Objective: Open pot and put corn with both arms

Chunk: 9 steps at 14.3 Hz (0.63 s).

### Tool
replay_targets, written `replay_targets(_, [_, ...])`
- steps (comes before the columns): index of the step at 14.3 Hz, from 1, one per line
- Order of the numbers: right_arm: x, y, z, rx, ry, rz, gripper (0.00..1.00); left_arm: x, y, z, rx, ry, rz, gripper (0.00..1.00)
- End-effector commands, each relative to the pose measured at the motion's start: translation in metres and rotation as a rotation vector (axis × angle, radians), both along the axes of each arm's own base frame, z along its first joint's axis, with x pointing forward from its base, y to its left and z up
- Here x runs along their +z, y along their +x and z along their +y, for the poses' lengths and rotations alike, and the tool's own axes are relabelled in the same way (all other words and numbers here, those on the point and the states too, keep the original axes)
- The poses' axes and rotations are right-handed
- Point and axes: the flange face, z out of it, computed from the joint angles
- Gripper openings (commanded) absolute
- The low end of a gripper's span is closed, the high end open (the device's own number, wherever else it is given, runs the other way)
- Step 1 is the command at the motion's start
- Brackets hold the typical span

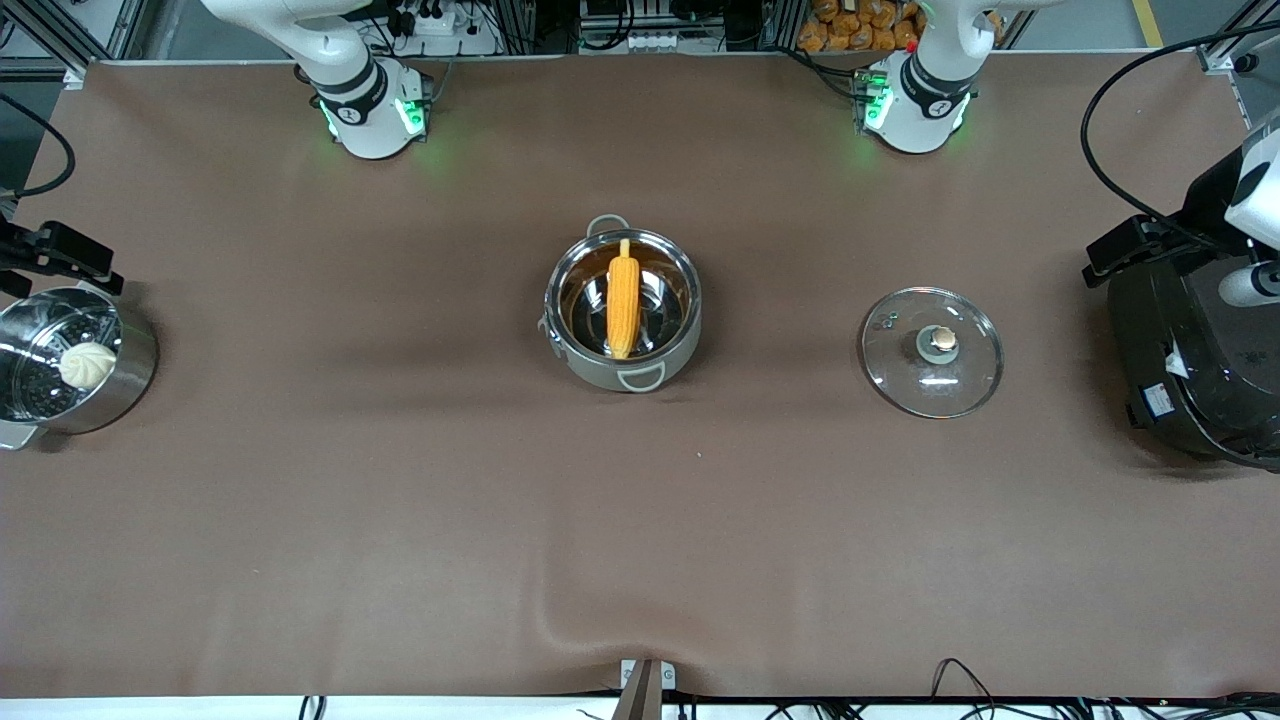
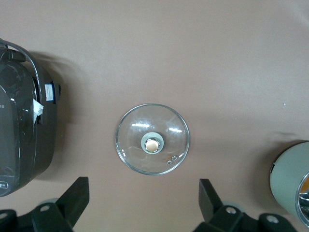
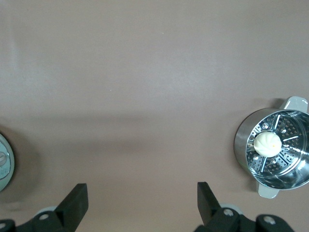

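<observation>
One glass lid (image 1: 932,351) lay flat on the brown surface (image 1: 400,520) with its copper-coloured knob up, toward the left arm's end and well apart from the pot. One steel pot (image 1: 622,308) stood open at mid-surface, both grey loop handles in view; one corn (image 1: 623,303) lay inside it, leaning with its pale stub on the rim farther from the camera. One steel steamer basket (image 1: 70,358), holding one white bun (image 1: 87,364), sat at the right arm's end, cut off by the frame edge. One black cooker (image 1: 1195,350) stood at the left arm's end, also cut off; its white labels carried print too small to read. Two arms, both waiting, showed their green-lit bases, lower links and black grippers in the front view. Left gripper (image 2: 144,205): over the surface beside the lid, jaws wide apart, empty; pot wall clipped at that view's edge. Right gripper (image 3: 142,208): over bare surface between pot and steamer basket, jaws wide apart, empty; only a sliver of the pot visible there.
</observation>
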Motion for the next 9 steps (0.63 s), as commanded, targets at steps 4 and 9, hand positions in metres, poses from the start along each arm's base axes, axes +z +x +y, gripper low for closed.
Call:
replay_targets(4, [0.000, -0.010, 0.000, 0.009, 0.014, -0.001, 1.00, 0.003, -0.003, 0.004, -0.069, -0.019, 0.018, 1.00])
replay_targets(9, [-0.013, -0.014, 0.005, 0.012, 0.020, 0.066, 1.00, 0.003, -0.004, 0.003, -0.100, -0.005, 0.031, 1.00])
